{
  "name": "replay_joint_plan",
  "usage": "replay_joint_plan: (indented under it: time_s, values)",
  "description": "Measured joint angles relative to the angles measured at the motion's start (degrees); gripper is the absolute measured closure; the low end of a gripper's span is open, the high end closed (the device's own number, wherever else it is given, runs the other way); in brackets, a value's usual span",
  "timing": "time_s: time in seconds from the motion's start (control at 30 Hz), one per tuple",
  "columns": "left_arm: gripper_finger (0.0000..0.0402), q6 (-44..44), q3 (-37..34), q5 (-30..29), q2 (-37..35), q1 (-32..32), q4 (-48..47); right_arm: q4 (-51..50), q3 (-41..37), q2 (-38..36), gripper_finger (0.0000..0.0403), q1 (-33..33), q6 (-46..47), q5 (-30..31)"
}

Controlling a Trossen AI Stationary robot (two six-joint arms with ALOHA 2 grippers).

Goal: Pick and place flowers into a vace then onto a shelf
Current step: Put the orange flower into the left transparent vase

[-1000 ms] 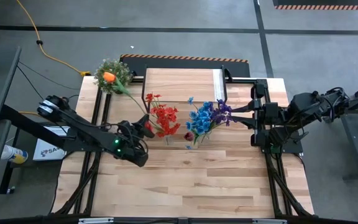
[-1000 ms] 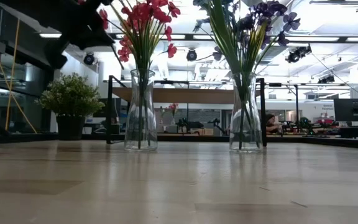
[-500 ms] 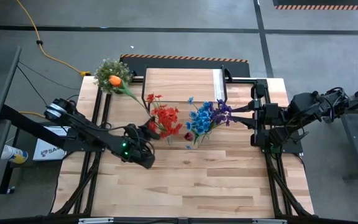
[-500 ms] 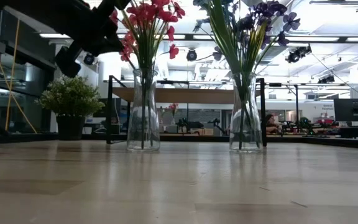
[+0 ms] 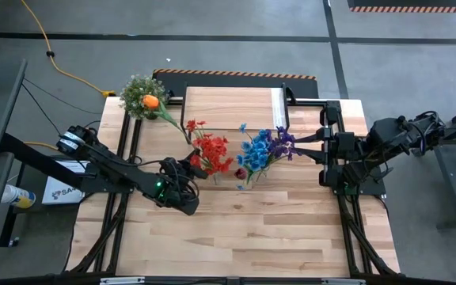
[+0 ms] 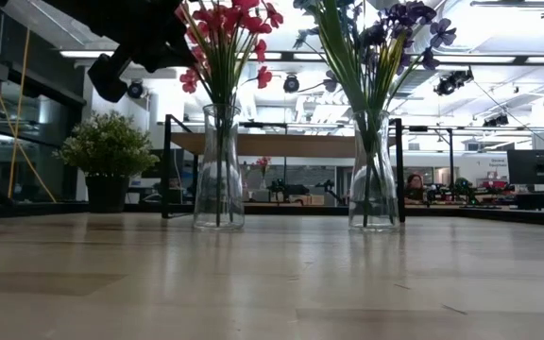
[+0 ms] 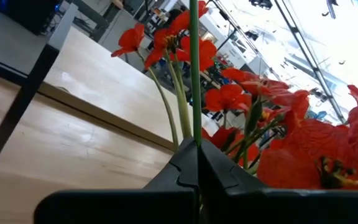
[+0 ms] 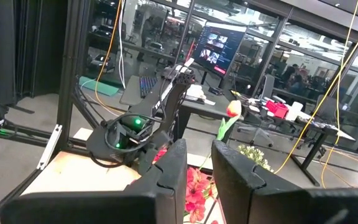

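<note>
The light-wood plank tabletop fills the middle of the high view, and the low light-wood shelf on thin black legs sits at its upper centre. Just below the shelf stand two clear glass vases: the left-hand vase holds red flowers, the right-hand vase holds blue and purple flowers. A bushy green potted plant stands in the upper left of the table.

The left arm reaches in from the left of the frame, and its left gripper is clenched on the long thin green stalk of an orange-bloomed flower. The left wrist view shows that stalk pinched between the closed fingers.

The stalk's long axis runs on a slant from the jaws up and to the left, bloom end farthest out over the potted plant. The gripper sits just left of the red bouquet, so the vase mouth lies close to its right. I judge the coming move needs the stem tipped upright and its cut end brought over that mouth.

The right gripper waits at the right edge of the table, holding nothing, fingers slightly apart in its own wrist view. The left arm is clearly the nearer.
</note>
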Motion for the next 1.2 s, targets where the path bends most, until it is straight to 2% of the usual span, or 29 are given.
replay_joint_plan:
  time_s: [0.93,1.2]
  values:
    - [0.0372,5.28,0.00,3.69,0.02,-1.14,-0.02,0.03,0.00,0.00,0.0336,0.00,0.00,-2.14]
    - [0.0372,5.28,0.04,2.68,3.22,-1.09,2.68,0.03,-0.02,-0.01,0.0336,0.01,-0.02,-2.14]
